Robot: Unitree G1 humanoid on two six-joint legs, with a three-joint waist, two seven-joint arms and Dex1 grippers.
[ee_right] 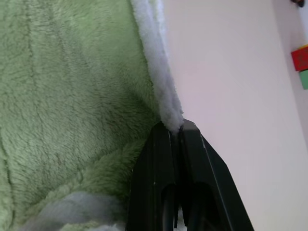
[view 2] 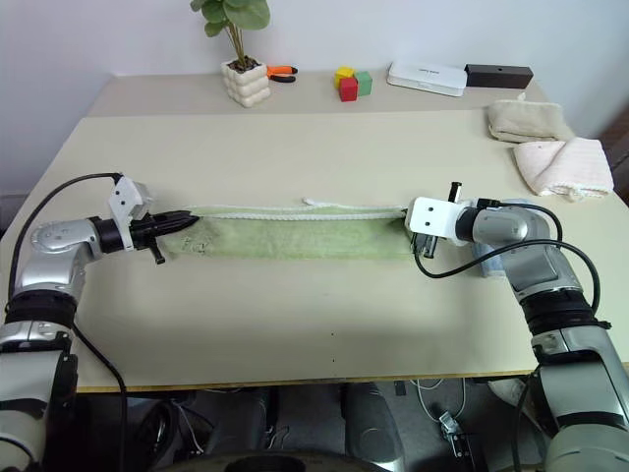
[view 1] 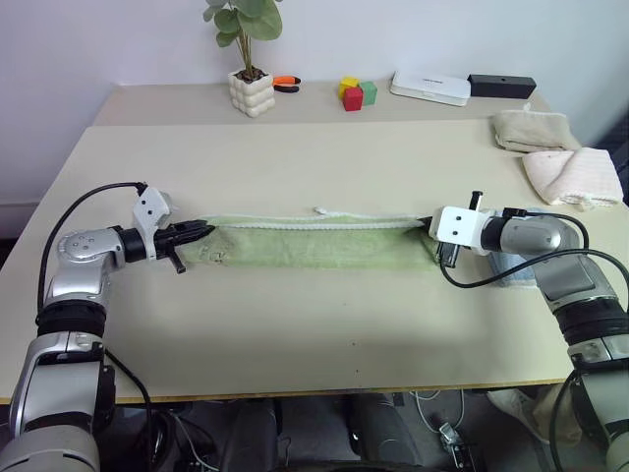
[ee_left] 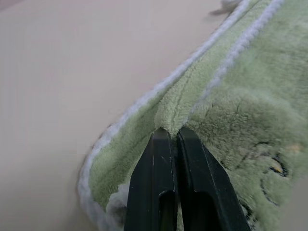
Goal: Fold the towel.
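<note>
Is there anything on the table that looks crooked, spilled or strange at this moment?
Nothing stands out. The light-green terry towel lies as a straight, flat band, folded lengthwise, with the left gripper and right gripper pinching its ends. The potted plant stands upright, and the beige folded towels lie undisturbed.

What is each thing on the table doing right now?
towel: folded into a long strip, flat on the table, pinched at both ends
left gripper: shut on the towel's left end
right gripper: shut on the towel's right end
beige towel: folded, lying at the far right
cream-pink towel: folded, beside the beige one
potted plant: upright
</note>
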